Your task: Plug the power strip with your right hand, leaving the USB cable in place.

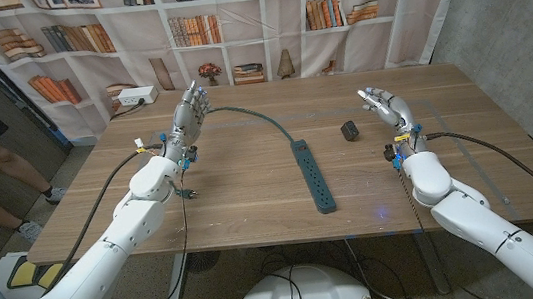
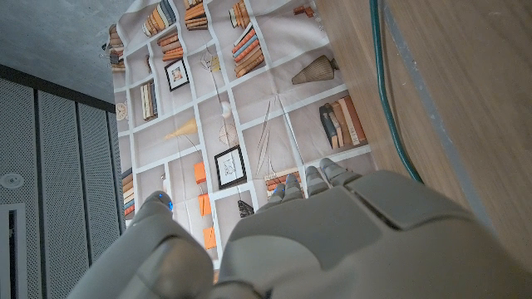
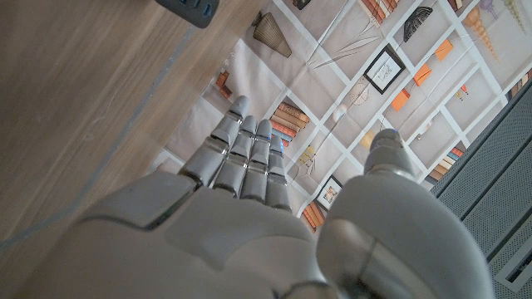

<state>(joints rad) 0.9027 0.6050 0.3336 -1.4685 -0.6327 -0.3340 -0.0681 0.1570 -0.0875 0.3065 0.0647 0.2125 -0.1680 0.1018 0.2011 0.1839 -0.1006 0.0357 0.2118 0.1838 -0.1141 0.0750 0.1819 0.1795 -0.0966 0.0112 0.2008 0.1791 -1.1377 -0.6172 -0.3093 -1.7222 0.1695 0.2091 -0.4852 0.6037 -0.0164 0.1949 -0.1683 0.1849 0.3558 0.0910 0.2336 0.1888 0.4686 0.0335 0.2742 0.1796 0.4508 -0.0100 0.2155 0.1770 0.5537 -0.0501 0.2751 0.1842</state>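
Bookshelf-print backdrop [image 1: 231, 13] hangs behind wooden table [image 1: 251, 186] bearing power strip [image 1: 314, 174]; both hands' fingers spread, holding nothing

Bare wood between right hand [image 1: 385, 106] and power strip [image 1: 314, 174], except small black plug [image 1: 349, 131].

Dark green power strip [image 1: 313, 175] lies flat mid-table, long axis running from near the front edge toward the back, slightly angled, outlets up. Its green cord [image 1: 247, 113] leaves the far end and curves toward the left hand, across the back part of the table. Small black plug-like block [image 1: 349, 131] sits on the table just right of the strip's far end, apart from it, not inserted.
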